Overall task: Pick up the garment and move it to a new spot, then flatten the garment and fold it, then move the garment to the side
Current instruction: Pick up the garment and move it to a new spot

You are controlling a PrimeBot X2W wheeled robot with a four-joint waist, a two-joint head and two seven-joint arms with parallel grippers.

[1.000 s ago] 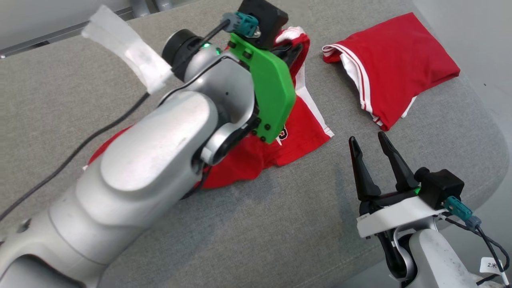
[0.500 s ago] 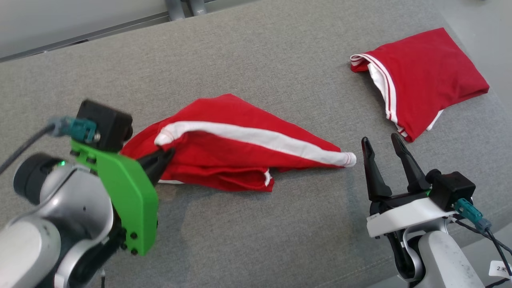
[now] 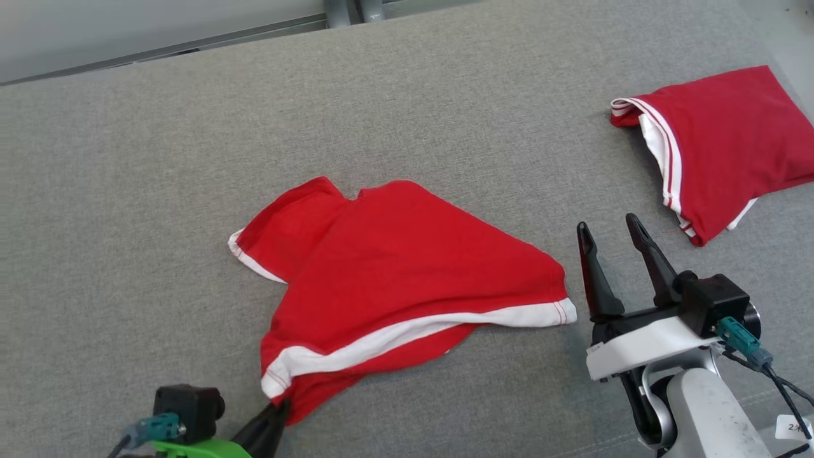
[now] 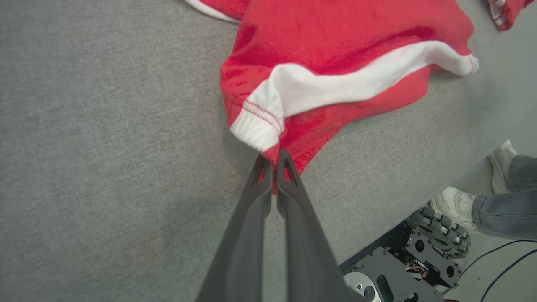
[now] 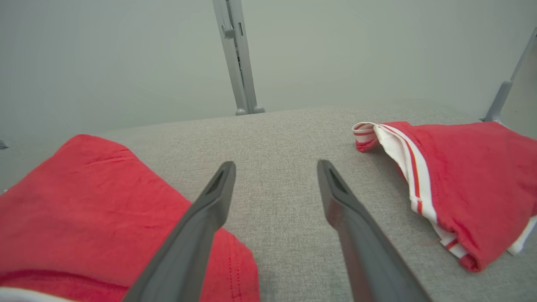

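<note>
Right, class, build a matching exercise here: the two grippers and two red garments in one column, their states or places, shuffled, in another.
Column 1:
1 left gripper
2 right gripper
3 loose garment
4 folded garment

Column 2:
A open, empty
B far right in the head view
C shut on a hem corner
D spread in the middle

Pairs: 1-C, 2-A, 3-D, 4-B

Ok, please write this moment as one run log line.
left gripper: jaws shut on garment hem | right gripper: jaws open, empty | garment: spread, unfolded | folded red garment: far right
</note>
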